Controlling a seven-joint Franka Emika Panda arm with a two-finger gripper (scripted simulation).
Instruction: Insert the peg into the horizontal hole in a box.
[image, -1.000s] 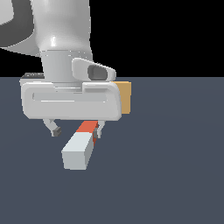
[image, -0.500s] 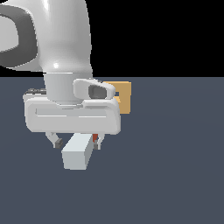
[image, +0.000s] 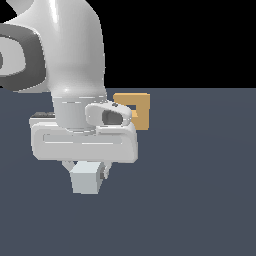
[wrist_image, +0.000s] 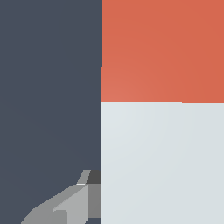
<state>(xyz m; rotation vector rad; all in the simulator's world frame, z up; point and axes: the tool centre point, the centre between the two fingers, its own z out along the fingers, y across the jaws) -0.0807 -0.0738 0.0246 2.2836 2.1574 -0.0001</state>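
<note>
The peg lies on the dark floor under my hand. In the exterior view only its light grey-white end (image: 86, 181) shows. In the wrist view its red-orange half (wrist_image: 162, 48) and grey-white half (wrist_image: 162, 162) fill one side. My gripper (image: 86, 170) is low over the peg, its fingers (image: 104, 172) pressed against both sides near the colour boundary. One finger (wrist_image: 65, 210) touches the peg's side in the wrist view. The tan box (image: 140, 107) stands behind the hand, partly covered by it. Its hole is mostly hidden.
The dark grey-blue floor (image: 200, 190) stretches around the peg and box. The white arm (image: 70, 60) rises over the exterior view's left half.
The hand has come down over the peg. The fingers have drawn in against the peg. The red-orange half is now hidden in the exterior view.
</note>
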